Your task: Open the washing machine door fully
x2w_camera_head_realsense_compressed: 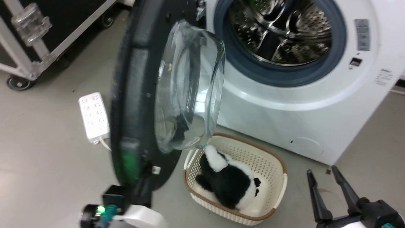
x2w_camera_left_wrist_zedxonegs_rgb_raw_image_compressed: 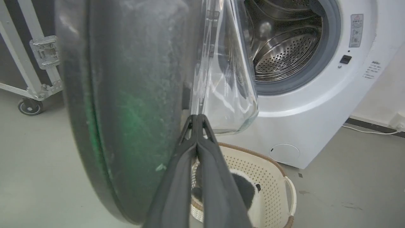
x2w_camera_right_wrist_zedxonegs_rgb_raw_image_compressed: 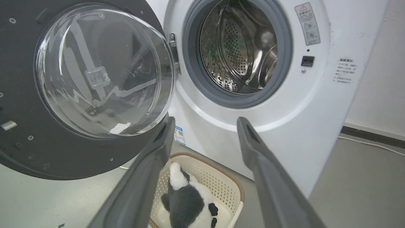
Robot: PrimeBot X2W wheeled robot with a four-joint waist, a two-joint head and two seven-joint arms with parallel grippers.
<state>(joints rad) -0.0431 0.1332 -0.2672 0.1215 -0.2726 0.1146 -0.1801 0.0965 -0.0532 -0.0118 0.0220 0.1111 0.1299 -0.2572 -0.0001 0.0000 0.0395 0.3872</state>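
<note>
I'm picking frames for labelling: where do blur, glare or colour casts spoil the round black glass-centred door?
Head view: the round glossy black washing machine door is smeared along its rim, green glow low down. Left wrist view: its face is soft, tinted green. Right wrist view: sharp, white reflections in its glass bowl.

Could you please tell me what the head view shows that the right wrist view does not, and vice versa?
Head view: a white power strip and the small round white service flap. Right wrist view: a blue and white sticker low on the white machine front. Both: a black metal-edged case on castors; the large round black washing machine door with its clear glass bowl, swung open; the perforated steel drum; the cream basket holding a black and white plush toy; and the open right pincer.
</note>
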